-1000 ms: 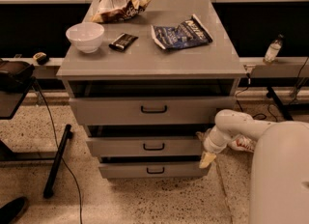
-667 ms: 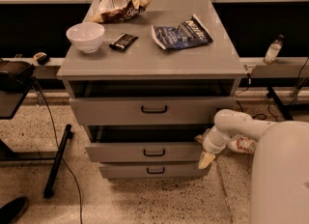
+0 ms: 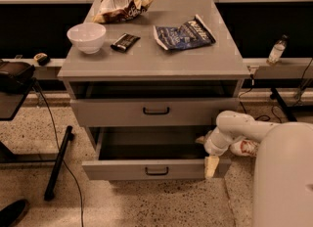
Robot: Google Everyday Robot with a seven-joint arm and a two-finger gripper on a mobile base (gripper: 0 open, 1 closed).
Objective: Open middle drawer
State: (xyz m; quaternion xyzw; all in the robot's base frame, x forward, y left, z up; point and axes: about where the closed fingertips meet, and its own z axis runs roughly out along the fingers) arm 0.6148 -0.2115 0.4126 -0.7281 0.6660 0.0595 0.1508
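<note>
**Q:** Where do you find the middle drawer?
**A:** Noted: the middle drawer (image 3: pixel 117 170) stands well out toward the near side, its grey inside exposed. It sits below the upper drawer (image 3: pixel 107 112), which is out only slightly.
**Q:** And the gripper?
**A:** You'll see the gripper (image 3: pixel 211 166) at the right end of that drawer's front panel, against it. How far open it is: fully.
</note>
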